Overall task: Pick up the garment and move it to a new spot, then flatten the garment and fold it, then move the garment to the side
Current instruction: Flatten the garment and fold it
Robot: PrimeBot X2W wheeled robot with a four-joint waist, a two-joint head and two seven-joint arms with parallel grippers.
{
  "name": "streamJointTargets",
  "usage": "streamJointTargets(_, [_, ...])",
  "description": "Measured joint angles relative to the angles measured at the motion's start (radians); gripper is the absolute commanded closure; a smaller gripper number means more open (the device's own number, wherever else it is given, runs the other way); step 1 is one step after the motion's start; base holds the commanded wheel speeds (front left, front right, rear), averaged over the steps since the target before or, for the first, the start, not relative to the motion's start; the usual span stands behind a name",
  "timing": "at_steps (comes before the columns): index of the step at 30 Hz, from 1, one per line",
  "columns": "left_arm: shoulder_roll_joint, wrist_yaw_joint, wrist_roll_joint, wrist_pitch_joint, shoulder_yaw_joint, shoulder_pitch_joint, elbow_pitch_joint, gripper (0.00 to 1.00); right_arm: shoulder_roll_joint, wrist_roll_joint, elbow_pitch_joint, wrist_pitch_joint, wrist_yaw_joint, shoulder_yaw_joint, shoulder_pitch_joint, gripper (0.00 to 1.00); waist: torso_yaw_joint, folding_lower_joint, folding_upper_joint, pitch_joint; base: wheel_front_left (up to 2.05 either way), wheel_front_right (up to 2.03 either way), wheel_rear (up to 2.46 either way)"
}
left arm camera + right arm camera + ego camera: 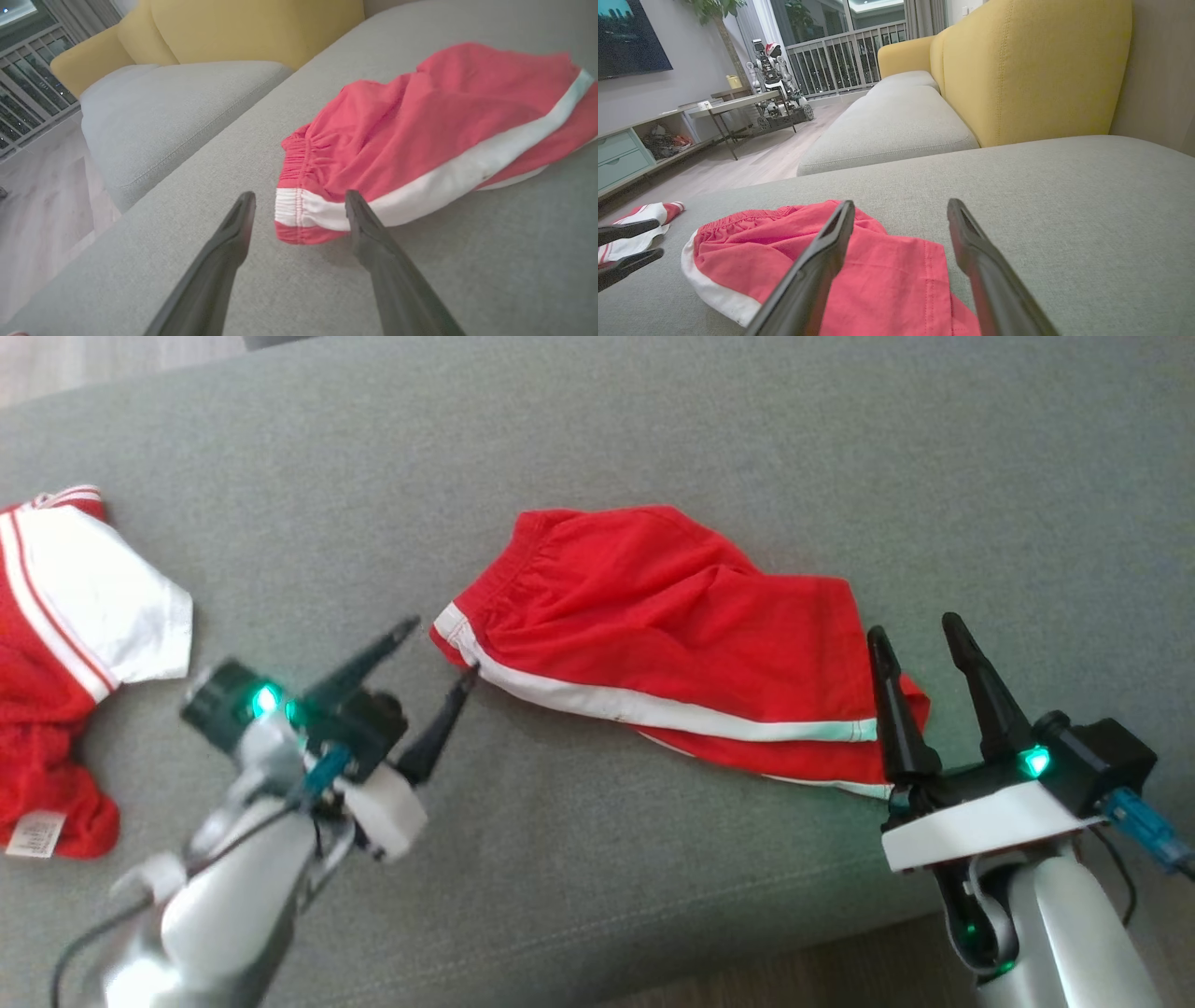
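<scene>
Shorts (653, 616) crosswise, waistband (485, 579) toward left hand (441, 648)

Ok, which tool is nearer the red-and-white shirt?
Left. The left tool is open at the waistband corner of the red shorts, on the side facing the red-and-white shirt. The right tool is open at the shorts' opposite end, the shorts between it and the shirt.
</scene>
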Motion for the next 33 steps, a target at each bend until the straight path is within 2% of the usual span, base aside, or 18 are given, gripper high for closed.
streamJointTargets(3, [-0.002,0.0,0.043,0.0,-0.019,-0.075,0.076,0.0,0.0,0.0,-0.007,0.0,0.0,0.008,-0.001,0.0,-0.006,0.0,0.0,0.017,0.0,0.0,0.0])
streamJointTargets(13, [-0.032,-0.027,0.011,0.0,-0.065,-0.209,0.284,0.0,0.0,-0.013,-0.024,0.0,0.0,0.008,-0.028,0.0,-0.019,0.0,0.0,0.091,0.0,0.0,0.0])
streamJointTargets(21, [-0.026,-0.035,-0.042,0.0,-0.207,-0.235,0.278,0.0,0.0,-0.021,-0.024,0.0,0.0,0.004,-0.032,0.0,-0.02,0.0,0.0,0.097,0.0,0.0,0.0])
streamJointTargets(22, [-0.022,-0.035,-0.052,0.0,-0.214,-0.235,0.274,0.1,0.0,-0.021,-0.024,0.0,0.0,0.004,-0.032,0.0,-0.02,0.0,0.0,0.095,0.0,0.0,0.0])
streamJointTargets(23, [-0.018,-0.035,-0.061,0.0,-0.221,-0.236,0.271,0.13,0.0,-0.021,-0.024,0.0,0.0,0.004,-0.032,0.0,-0.02,0.0,0.0,0.093,0.0,0.0,0.0])
streamJointTargets(26, [-0.011,-0.035,-0.067,0.0,-0.231,-0.239,0.265,0.45,0.0,-0.021,-0.024,0.0,0.0,0.007,-0.032,0.0,-0.019,0.0,0.0,0.09,0.0,0.0,0.0])
streamJointTargets(29, [-0.008,-0.035,-0.067,0.0,-0.23,-0.24,0.256,0.53,0.0,-0.021,-0.024,0.0,0.0,0.008,-0.032,0.0,-0.018,0.0,0.0,0.086,0.0,0.0,0.0])
streamJointTargets(31, [-0.003,-0.035,-0.067,0.0,-0.23,-0.24,0.238,0.73,0.0,-0.021,-0.024,0.0,0.0,0.008,-0.032,0.0,-0.017,0.0,0.0,0.081,0.0,0.0,0.0])
streamJointTargets(32, [-0.001,-0.035,-0.067,0.0,-0.23,-0.24,0.227,0.73,0.0,-0.022,-0.024,0.0,0.0,0.007,-0.032,0.0,-0.016,0.0,0.0,0.078,0.0,0.0,0.0])
streamJointTargets(33, [0.002,-0.035,-0.065,0.0,-0.23,-0.239,0.214,0.86,0.0,-0.022,-0.024,0.0,0.0,0.007,-0.032,0.0,-0.014,0.0,0.0,0.074,0.0,0.0,0.0])
